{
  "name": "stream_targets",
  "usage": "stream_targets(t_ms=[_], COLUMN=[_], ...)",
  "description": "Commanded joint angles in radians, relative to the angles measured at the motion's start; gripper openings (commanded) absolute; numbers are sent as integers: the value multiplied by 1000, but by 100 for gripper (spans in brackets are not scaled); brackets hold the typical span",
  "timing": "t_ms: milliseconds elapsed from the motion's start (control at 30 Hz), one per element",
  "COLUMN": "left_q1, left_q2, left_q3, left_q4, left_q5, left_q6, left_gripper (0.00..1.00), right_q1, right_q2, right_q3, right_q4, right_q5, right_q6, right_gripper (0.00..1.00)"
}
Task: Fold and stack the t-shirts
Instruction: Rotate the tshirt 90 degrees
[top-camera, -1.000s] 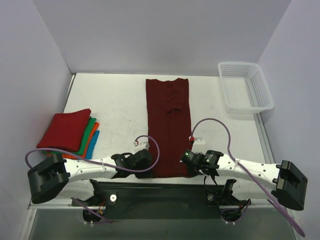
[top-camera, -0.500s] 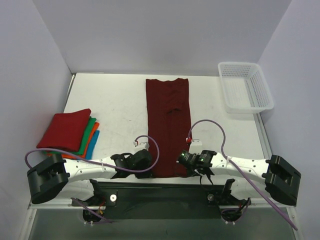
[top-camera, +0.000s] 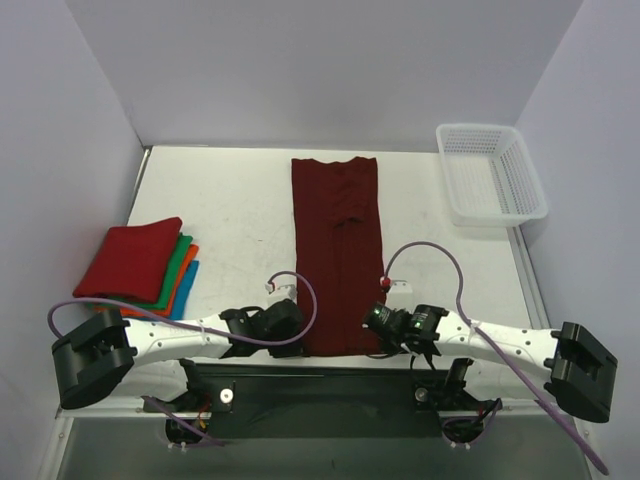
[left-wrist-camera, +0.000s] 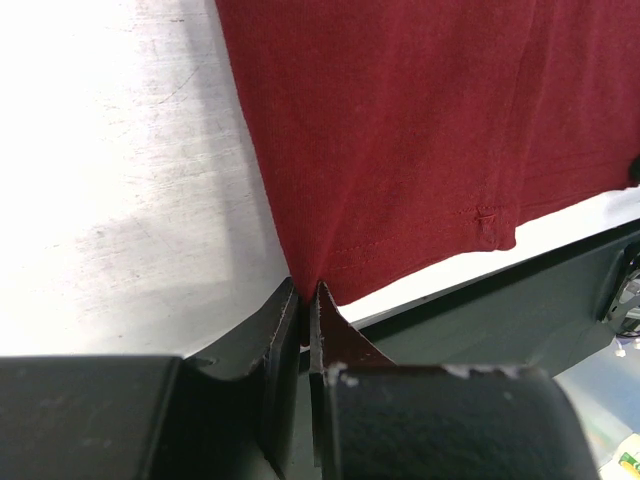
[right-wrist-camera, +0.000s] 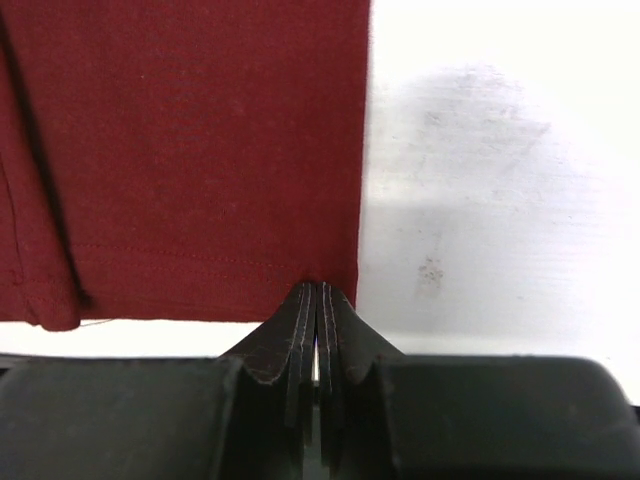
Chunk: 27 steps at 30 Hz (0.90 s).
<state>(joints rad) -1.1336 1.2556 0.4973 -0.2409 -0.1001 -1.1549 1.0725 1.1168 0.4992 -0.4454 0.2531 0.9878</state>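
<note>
The dark maroon t-shirt (top-camera: 337, 250) lies as a long narrow strip down the middle of the table, its hem at the near edge. My left gripper (top-camera: 302, 333) is shut on the hem's near-left corner; the cloth (left-wrist-camera: 400, 130) tents up into the closed jaws (left-wrist-camera: 305, 292). My right gripper (top-camera: 373, 320) is shut at the hem's near-right corner, its tips (right-wrist-camera: 318, 290) meeting over the edge of the cloth (right-wrist-camera: 180, 150). A stack of folded t-shirts (top-camera: 140, 262), bright red on top with green, orange and blue below, lies at the left.
A white mesh basket (top-camera: 490, 172) stands at the back right corner. The table's near edge and the dark base rail (left-wrist-camera: 520, 300) run just in front of the hem. Walls close in the left, back and right sides.
The right gripper's jaws have closed at the shirt's near-right hem corner after the arm shifted slightly. The left gripper has kept its hold and place.
</note>
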Motion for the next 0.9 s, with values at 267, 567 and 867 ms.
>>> stream_targets(t_ms=[267,567,867], left_q1=[-5,-6,-14], left_q2=[-35,-50,-65], left_q3=[-45,-48,-42], left_q4=[-144,-146,-129], left_q5=[-18,-12,20], left_q6=[0,-3,17], left_gripper=[3,3,8], right_q1=[-28,-28,6], right_q2=[-155,-209,-209], right_q3=[-56,-64,-59], right_q4=[-151,-182,-194], right_q5=[21,21,-21], right_q6=[15,23,20], right_gripper=[0,0,0])
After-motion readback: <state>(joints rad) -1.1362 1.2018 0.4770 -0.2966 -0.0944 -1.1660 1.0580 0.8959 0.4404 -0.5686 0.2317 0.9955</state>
